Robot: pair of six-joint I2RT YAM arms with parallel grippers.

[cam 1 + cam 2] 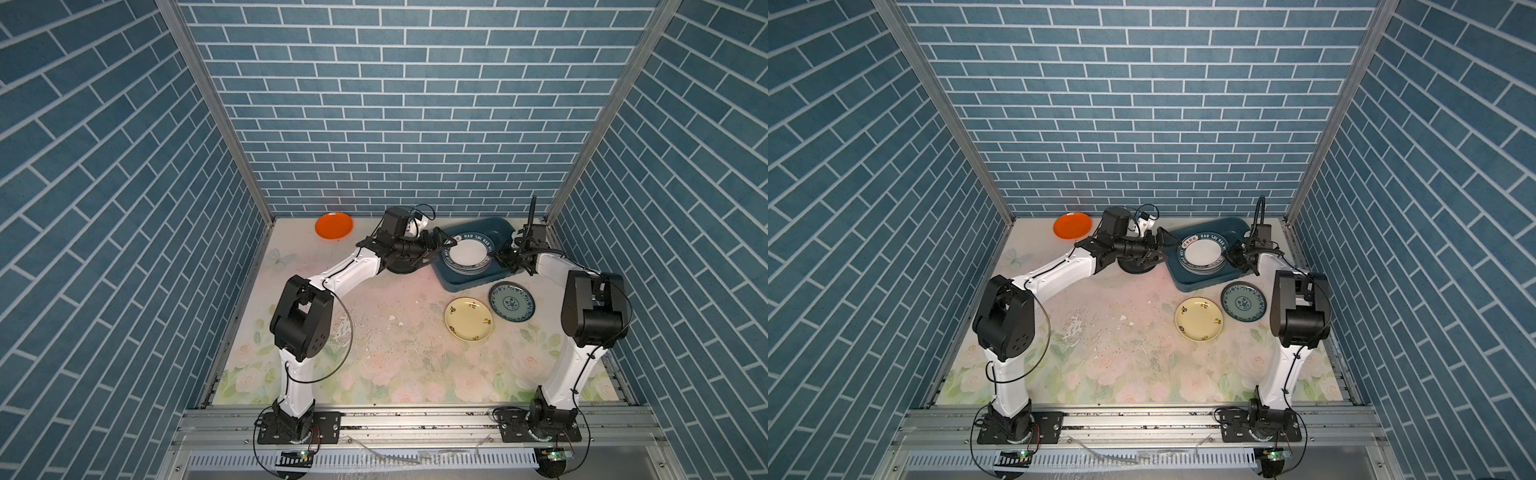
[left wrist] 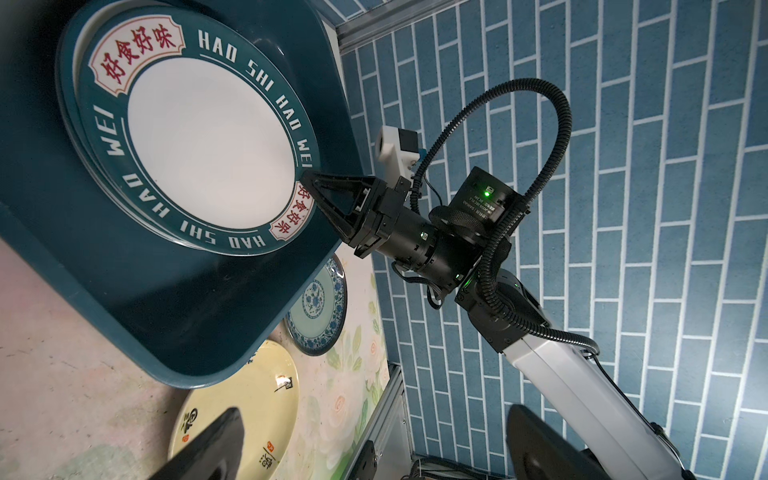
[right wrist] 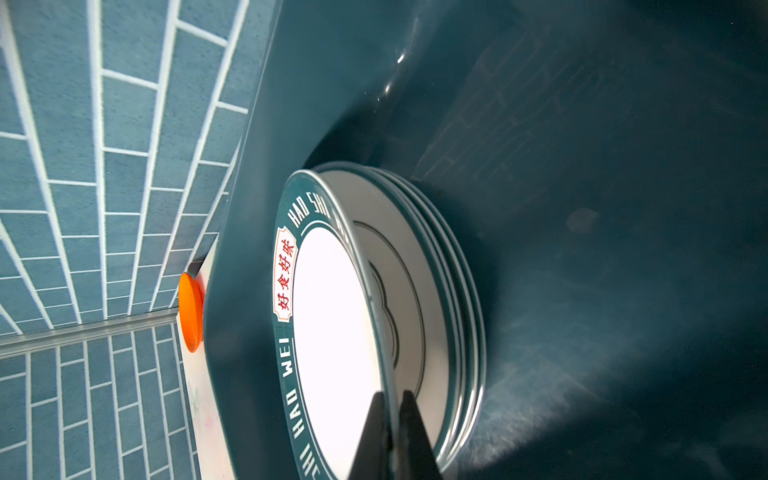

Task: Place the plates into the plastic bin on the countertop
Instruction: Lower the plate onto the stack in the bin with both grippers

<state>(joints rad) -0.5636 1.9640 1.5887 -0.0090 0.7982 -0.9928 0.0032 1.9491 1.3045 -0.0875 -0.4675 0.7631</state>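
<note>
The dark teal plastic bin (image 1: 465, 281) (image 1: 1192, 282) (image 2: 166, 311) (image 3: 582, 208) stands at the back right of the flowered countertop (image 1: 395, 345). Inside lies a stack of plates (image 3: 461, 316). The top one, white with a teal lettered rim (image 1: 467, 253) (image 1: 1202, 253) (image 2: 208, 137) (image 3: 332, 332), is tilted off the stack. My right gripper (image 1: 503, 261) (image 1: 1230, 258) (image 2: 306, 176) (image 3: 390, 401) is shut on its rim. My left gripper (image 1: 437, 245) (image 1: 1159, 244) (image 2: 374, 411) hangs open and empty by the bin's left rim, above a black plate (image 1: 401, 268) (image 1: 1136, 268).
An orange plate (image 1: 333, 225) (image 1: 1072, 225) (image 3: 191, 307) lies at the back left. A pale yellow plate (image 1: 468, 318) (image 1: 1199, 318) (image 2: 249, 407) and a patterned teal plate (image 1: 511, 301) (image 1: 1243, 301) (image 2: 318, 307) lie in front of the bin. Brick-patterned walls close three sides.
</note>
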